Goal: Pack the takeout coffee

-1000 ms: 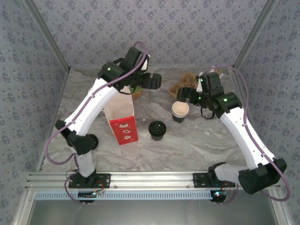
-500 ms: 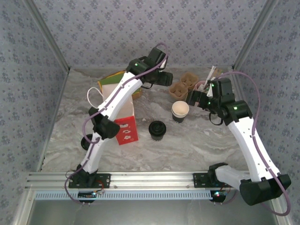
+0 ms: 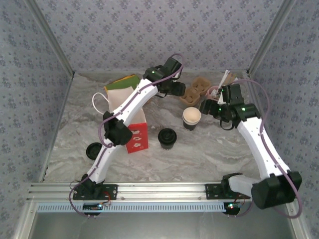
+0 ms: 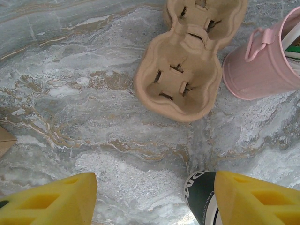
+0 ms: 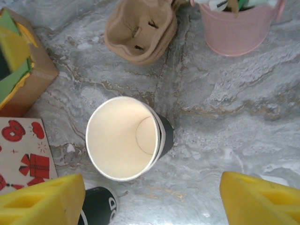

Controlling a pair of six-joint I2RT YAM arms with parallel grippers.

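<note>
Nearest my bases, a black lid (image 3: 93, 150) lies flat on the marble table (image 3: 214, 152), left of the red-and-white paper bag (image 3: 135, 137). Just right of the bag stands a dark cup (image 3: 167, 138). A little farther back and to the right is the coffee cup (image 3: 191, 118), upright and uncovered, showing its white rim and pale inside.

My right gripper (image 3: 204, 107) hangs just beside that cup on its right. The yellow fingers (image 5: 44, 201) are spread wide, they touch nothing, and the cup sits ahead of the gap.

Beyond it lies the cardboard cup carrier (image 4: 180, 70). My left gripper (image 3: 173, 90) hovers at the carrier's left edge, jaws apart over bare marble and holding nothing. A pink cup (image 5: 234, 28) of sticks stands just right of the carrier. A green-and-yellow box (image 3: 122, 82) sits at the far left.
</note>
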